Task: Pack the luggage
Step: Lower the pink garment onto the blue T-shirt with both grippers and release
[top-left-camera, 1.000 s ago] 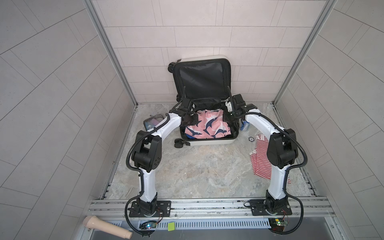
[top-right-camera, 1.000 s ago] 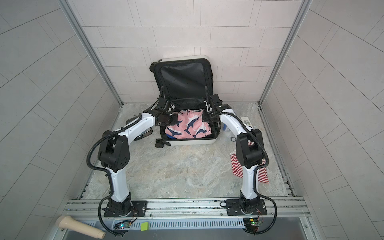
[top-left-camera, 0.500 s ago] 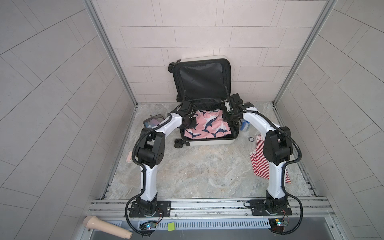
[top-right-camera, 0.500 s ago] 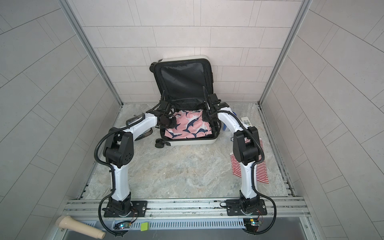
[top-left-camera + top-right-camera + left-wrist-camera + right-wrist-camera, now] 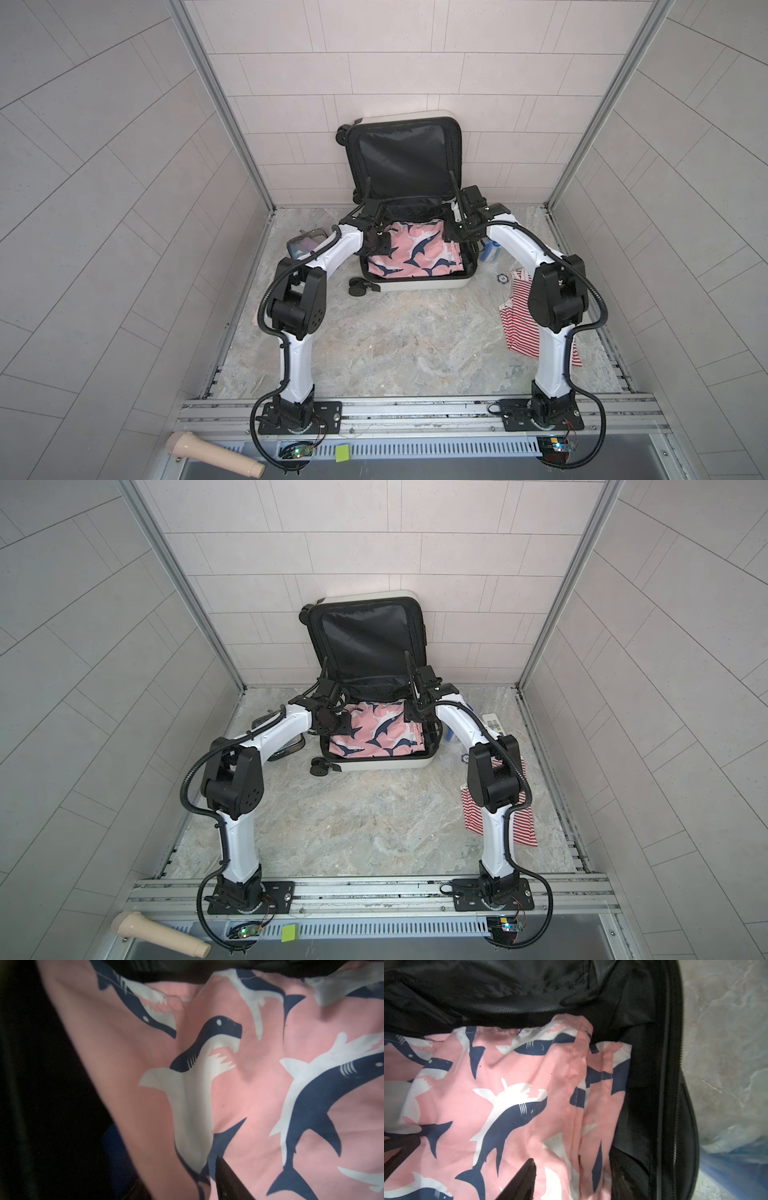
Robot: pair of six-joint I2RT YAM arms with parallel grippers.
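Luggage, a small white hard-shell suitcase with black fabric lining (image 5: 419, 286), is lying open at twelve o'clock. A soft pink shark-print cloth (image 5: 415, 253) is resting inside. Left gripper (image 5: 381, 243) at its nine o'clock and right gripper (image 5: 451, 236) at three are hovering, jaws parted, empty. Beyond, the stiff lid (image 5: 405, 158) is leaning upright; the shell is probably light and slick, so gripping the lid's rim is looking safest.

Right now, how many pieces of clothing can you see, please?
2: a pink shark-print garment inside the luggage, and a red-striped garment on the floor by the right arm. Others may be hidden.
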